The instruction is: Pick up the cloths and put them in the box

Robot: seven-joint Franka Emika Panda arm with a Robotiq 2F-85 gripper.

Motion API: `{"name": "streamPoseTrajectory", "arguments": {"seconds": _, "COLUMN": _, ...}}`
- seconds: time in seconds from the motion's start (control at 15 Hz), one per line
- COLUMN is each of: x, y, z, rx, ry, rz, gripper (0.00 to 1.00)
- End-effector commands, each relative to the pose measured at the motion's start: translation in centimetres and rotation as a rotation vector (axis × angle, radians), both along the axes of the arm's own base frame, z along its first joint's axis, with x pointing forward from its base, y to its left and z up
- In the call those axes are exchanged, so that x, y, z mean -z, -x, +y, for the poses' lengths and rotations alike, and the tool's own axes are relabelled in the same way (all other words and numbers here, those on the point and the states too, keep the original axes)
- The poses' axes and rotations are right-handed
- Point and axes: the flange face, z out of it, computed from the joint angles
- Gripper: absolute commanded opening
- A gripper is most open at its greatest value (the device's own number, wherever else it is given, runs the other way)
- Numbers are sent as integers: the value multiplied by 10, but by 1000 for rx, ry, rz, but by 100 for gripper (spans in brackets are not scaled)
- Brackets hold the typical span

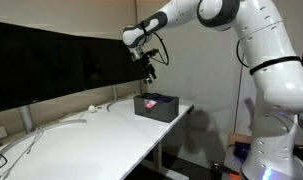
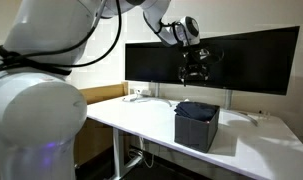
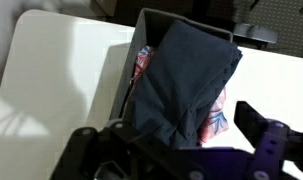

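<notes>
Wrist view: soft, creased navy cloth (image 3: 186, 75) lies over pink floral cloth (image 3: 219, 120) inside the box (image 3: 143, 30).
Exterior views: the box's straight dark walls hide both, bar some navy cloth at the top and a pink patch.
Navy cloth axis: slants from upper right to lower left.
Gripper (image 1: 146, 70): above the box, jaws wide, empty.
Table (image 1: 91, 135): white, smooth, carries the box.

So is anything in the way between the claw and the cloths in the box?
Nothing visible. The gripper hangs over the open box; the navy cloth lies on top of the pink floral cloth.
</notes>
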Motion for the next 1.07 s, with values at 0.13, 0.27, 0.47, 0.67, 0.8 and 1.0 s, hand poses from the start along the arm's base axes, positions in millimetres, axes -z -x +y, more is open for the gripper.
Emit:
{"name": "streamPoseTrajectory", "arguments": {"seconds": 0.13, "x": -62, "y": 39, "z": 33, "rx": 33, "ry": -36, "rz": -76, "gripper": 100}}
{"name": "streamPoseTrajectory", "arguments": {"seconds": 0.27, "x": -84, "y": 50, "z": 45, "rx": 108, "ry": -61, "rz": -148, "gripper": 100}}
{"name": "streamPoseTrajectory", "arguments": {"seconds": 0.47, "x": -109, "y": 69, "z": 66, "rx": 195, "ry": -104, "rz": -217, "gripper": 100}}
{"name": "streamPoseTrajectory", "arguments": {"seconds": 0.67, "x": -118, "y": 75, "z": 92, "rx": 249, "ry": -112, "rz": -261, "gripper": 100}}
{"name": "streamPoseTrajectory", "arguments": {"seconds": 0.8, "x": -124, "y": 67, "z": 87, "rx": 216, "ry": -99, "rz": -242, "gripper": 100}}
{"name": "streamPoseTrajectory", "arguments": {"seconds": 1.0, "x": -121, "y": 68, "z": 94, "rx": 224, "ry": -97, "rz": -247, "gripper": 100}}
